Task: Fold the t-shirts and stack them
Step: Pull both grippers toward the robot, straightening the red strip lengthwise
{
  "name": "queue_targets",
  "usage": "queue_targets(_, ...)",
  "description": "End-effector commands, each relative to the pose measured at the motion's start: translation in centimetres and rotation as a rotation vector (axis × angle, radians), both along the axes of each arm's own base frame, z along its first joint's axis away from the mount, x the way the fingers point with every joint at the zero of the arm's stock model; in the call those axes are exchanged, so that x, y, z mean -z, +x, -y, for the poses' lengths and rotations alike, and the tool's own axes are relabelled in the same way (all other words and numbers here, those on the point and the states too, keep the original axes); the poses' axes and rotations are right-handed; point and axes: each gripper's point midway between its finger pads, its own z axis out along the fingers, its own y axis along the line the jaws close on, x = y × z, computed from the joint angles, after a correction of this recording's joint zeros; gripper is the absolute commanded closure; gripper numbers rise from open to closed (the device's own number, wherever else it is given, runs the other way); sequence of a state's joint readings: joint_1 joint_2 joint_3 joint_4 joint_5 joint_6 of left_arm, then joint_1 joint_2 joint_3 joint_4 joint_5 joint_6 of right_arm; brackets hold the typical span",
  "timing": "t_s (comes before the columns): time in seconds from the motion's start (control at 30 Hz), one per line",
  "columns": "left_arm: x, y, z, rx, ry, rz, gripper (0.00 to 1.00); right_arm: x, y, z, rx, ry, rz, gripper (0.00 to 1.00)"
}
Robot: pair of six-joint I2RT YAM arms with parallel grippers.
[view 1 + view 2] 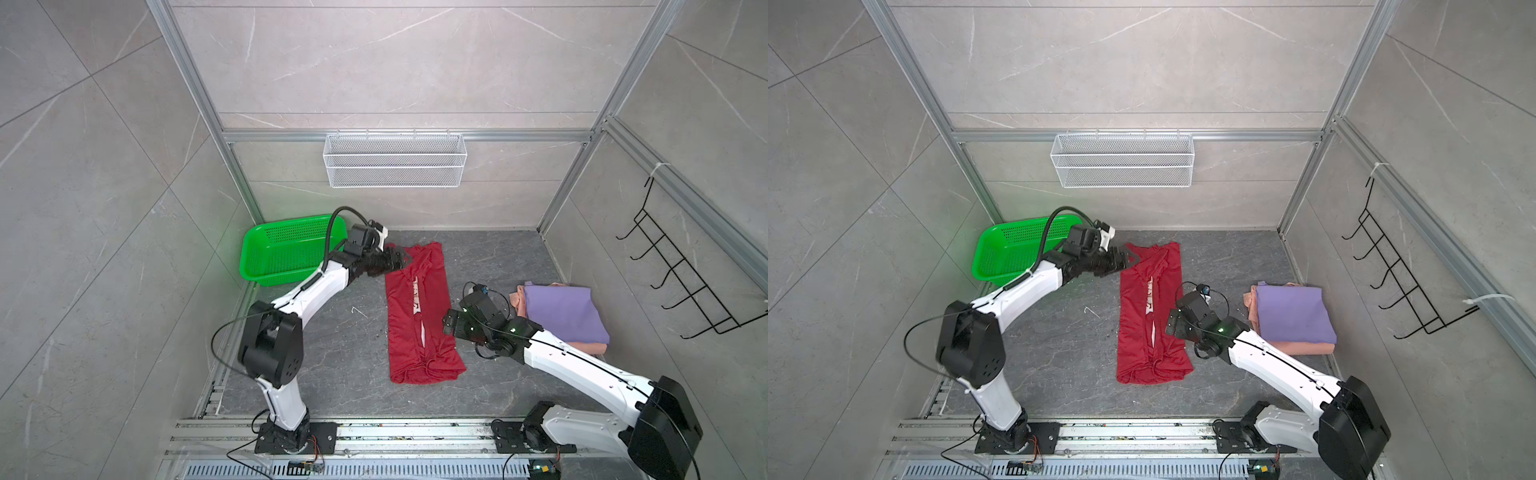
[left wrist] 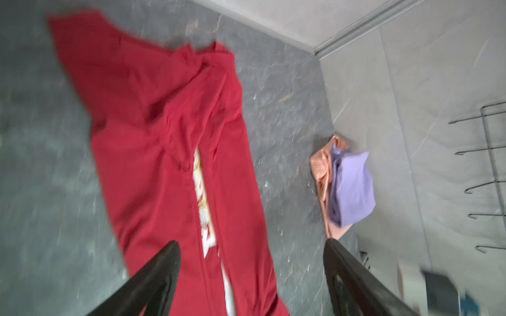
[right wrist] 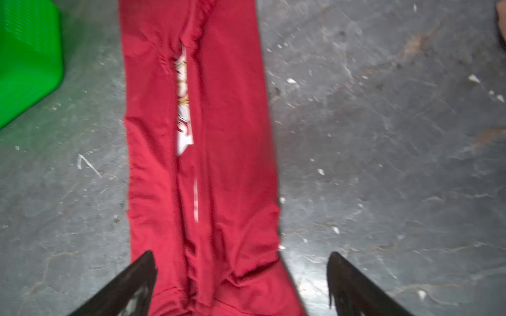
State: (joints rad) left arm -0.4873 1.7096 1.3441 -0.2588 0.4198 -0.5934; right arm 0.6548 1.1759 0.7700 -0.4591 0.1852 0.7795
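Left pincer (image 2: 252, 243): I see it spread wide, empty, by the dark red t-shirt's (image 1: 405, 332) collar end.
Right pincer (image 3: 243, 254): spread wide, empty, over that shirt's hem end.
Lavender t-shirt (image 1: 561, 311): folded atop the salmon-pink t-shirt (image 1: 586, 348), right of the red one.

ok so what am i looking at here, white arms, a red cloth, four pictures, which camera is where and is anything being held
These are two white robot arms, the left arm and the right arm, mounted at the near edge of a grey table. Two pictures come from one camera head high above, so they look almost alike. The other two come from a camera on each wrist, looking out between that arm's two black fingers. On the table lies a red t-shirt, folded into a long strip. Right of it, a lavender t-shirt sits folded on a salmon-pink t-shirt. A green basket stands at the back left. Nothing is held: the left gripper and the right gripper both stand open by the red t-shirt.
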Motion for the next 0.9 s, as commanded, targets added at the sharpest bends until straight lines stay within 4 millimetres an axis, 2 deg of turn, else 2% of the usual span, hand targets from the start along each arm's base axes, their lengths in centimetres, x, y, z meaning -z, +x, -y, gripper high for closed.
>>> queue_targets(0.0, 4.0, -5.6, -1.4, -0.019, 0.057, -0.121, 0.02, 0.3, -1.2, -0.1, -0.076, 0.044, -0.012, 0.0)
queue_targets(0.1, 6.6, -11.0, -3.0, -0.047, 0.078, -0.218, 0.0, 1.2, -2.7, 0.4, -0.091, 0.054, -0.051, 0.01)
queue_targets(0.23, 10.4, -17.8, -4.4, -0.097, 0.118, -0.361, 0.02, 3.5, -4.9, 0.2, -0.111, 0.1, -0.141, 0.03)
queue_targets(0.37, 12.1, -22.1, -5.0, -0.136, 0.131, -0.416, 0.05, 5.9, -6.5, 0.6, -0.087, 0.12, -0.21, 0.06)
queue_targets(0.47, 12.9, -23.7, -5.6, -0.162, 0.127, -0.435, 0.08, 7.0, -7.2, 0.7, -0.08, 0.137, -0.235, 0.11)
queue_targets(0.57, 13.7, -24.3, -5.9, -0.179, 0.119, -0.451, 0.12, 8.0, -7.9, 1.0, -0.063, 0.142, -0.263, 0.14)
queue_targets(0.73, 14.8, -24.9, -5.5, -0.163, 0.128, -0.486, 0.17, 9.6, -8.8, 1.5, -0.023, 0.161, -0.289, 0.18)
queue_targets(0.87, 15.5, -24.8, -4.5, -0.139, 0.107, -0.504, 0.21, 10.9, -9.2, 1.2, -0.01, 0.189, -0.325, 0.23)
